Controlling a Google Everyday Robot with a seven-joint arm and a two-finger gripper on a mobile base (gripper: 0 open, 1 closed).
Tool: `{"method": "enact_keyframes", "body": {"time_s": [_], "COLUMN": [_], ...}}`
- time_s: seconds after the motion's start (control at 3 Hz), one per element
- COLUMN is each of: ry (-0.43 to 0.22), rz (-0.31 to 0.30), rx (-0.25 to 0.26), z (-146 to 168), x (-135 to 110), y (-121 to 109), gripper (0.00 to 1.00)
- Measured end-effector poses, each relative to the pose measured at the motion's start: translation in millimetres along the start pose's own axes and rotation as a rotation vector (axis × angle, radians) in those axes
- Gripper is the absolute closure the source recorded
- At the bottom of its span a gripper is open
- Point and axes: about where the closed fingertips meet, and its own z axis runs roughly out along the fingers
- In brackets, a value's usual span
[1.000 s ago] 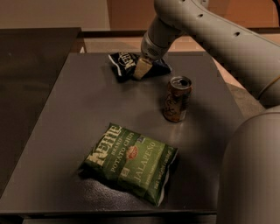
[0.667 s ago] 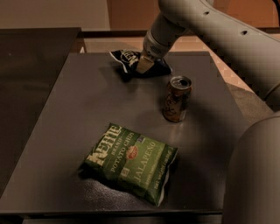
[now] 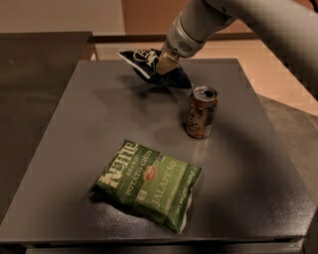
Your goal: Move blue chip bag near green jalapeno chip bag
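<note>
- The arm [image 3: 233, 15] enters from the upper right corner, above and behind the drink can [image 3: 201, 112]. It slants down and to the left, and its thick pale sleeve narrows to a ribbed wrist.
- The end effector [image 3: 165, 63] sits at the low end of that wrist, behind the can and slightly to its left, pointing down toward the tabletop [image 3: 84, 119].
- Its pale fingers [image 3: 166, 60] are pinched on the blue chip bag [image 3: 143, 62], gripping it near the middle.
- The blue chip bag hangs tilted in that grip, behind and to the left of the can. One corner with white lettering sticks out away from the can, and the other dark end dips toward the can's top.
- A soft shadow lies on the tabletop under the bag, so the bag appears to be raised off the surface. Whether its lowest corner touches the tabletop I cannot tell.
- The can stands upright with its opened top showing, apart from the bag's nearer corner.
- The green jalapeno chip bag [image 3: 147, 183] lies flat with its lettering up, in front of the can and to its left. It is well apart from the blue chip bag, with bare tabletop between them.
</note>
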Motion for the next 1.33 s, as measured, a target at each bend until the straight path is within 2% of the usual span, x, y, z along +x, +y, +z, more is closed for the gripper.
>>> {"method": "enact_keyframes", "body": {"time_s": [0.67, 1.0, 1.33], "ry": [-0.124, -0.171, -0.180], "rz": [-0.221, -0.334, -0.408], "rx": [-0.071, -0.111, -0.149], "z": [-65, -79, -73], "x": [-49, -70, -82], "y": [87, 134, 172], "gripper": [1.00, 1.00, 0.83]}}
